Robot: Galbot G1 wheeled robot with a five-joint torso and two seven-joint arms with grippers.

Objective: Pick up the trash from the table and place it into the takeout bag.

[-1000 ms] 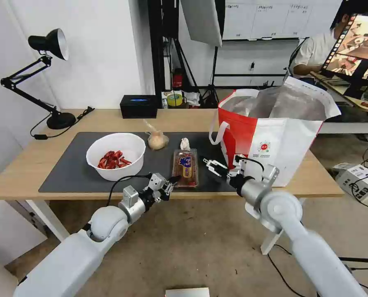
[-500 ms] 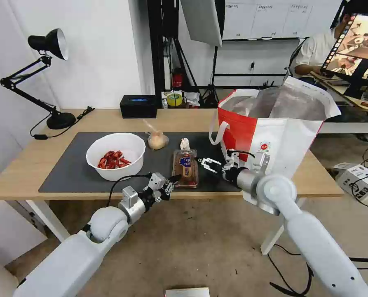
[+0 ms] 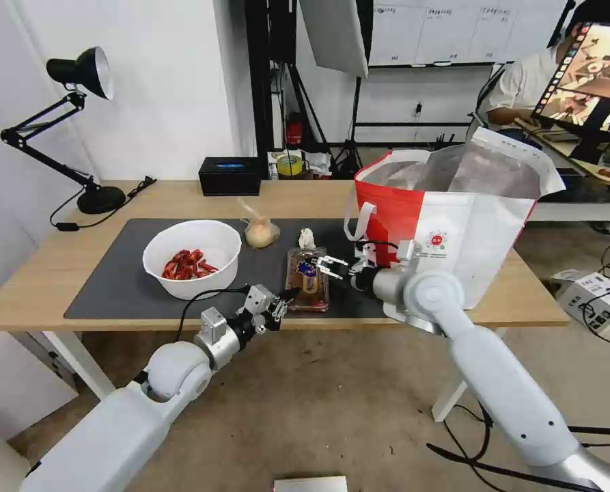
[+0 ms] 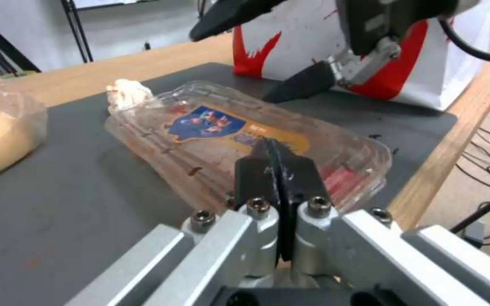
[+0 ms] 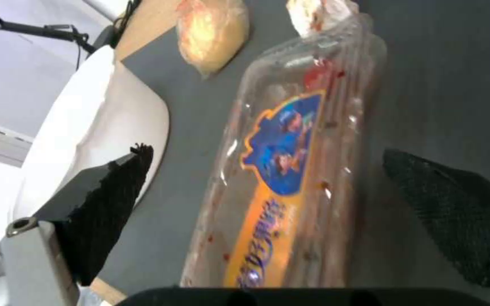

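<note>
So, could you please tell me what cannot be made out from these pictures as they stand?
- Inside of the takeout bag: head view, hidden by its own wall and raised foil flap.
- Whether the right gripper touches the clear tray: head view, too small; in the right wrist view its fingers stand open on either side of it.
- Near end of the tray: left wrist view, hidden behind the shut left gripper.
- Print on the tray label: blurred.

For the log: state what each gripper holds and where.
Nothing is held. The right gripper hangs open over the plastic tray; the left gripper is shut and empty at the tray's near end.
</note>
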